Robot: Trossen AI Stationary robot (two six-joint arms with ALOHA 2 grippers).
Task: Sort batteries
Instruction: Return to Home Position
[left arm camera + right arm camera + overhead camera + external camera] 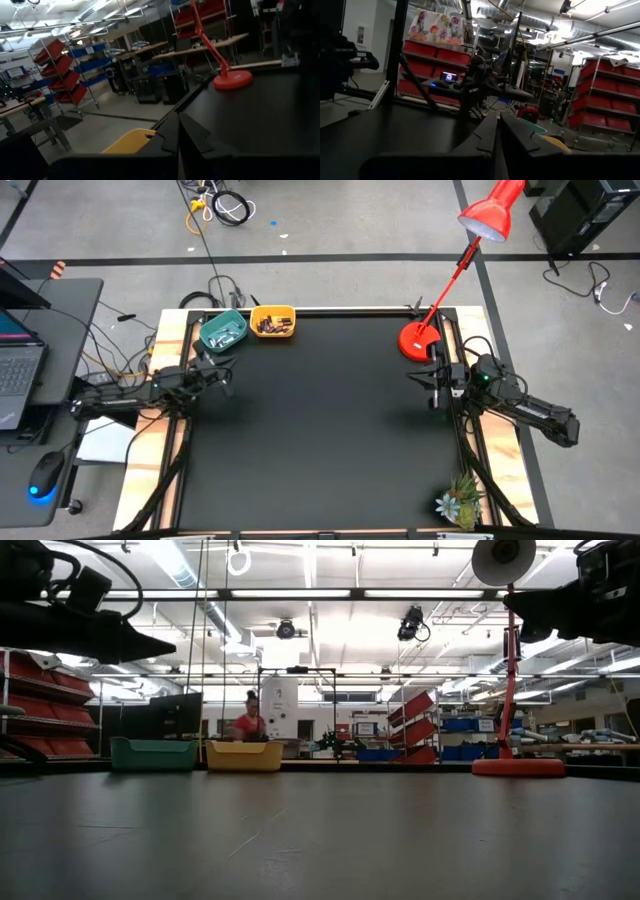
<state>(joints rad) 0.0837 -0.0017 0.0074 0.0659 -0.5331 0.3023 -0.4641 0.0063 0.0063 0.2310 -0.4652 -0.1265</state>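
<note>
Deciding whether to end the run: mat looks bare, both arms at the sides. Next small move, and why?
Probably just hold both arms parked and stop. The left gripper and right gripper sit shut at the sides of the black mat, the batteries appear to lie in the teal bin and yellow bin, and nothing loose shows between.

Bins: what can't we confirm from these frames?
High view: batteries in the teal bin and yellow bin are too small to count or type-check.
Low view: bin walls hide all contents.
Left wrist view: left end effector covers all but a corner of the yellow bin.
Right wrist view: right end effector blocks most of both bins.
</note>
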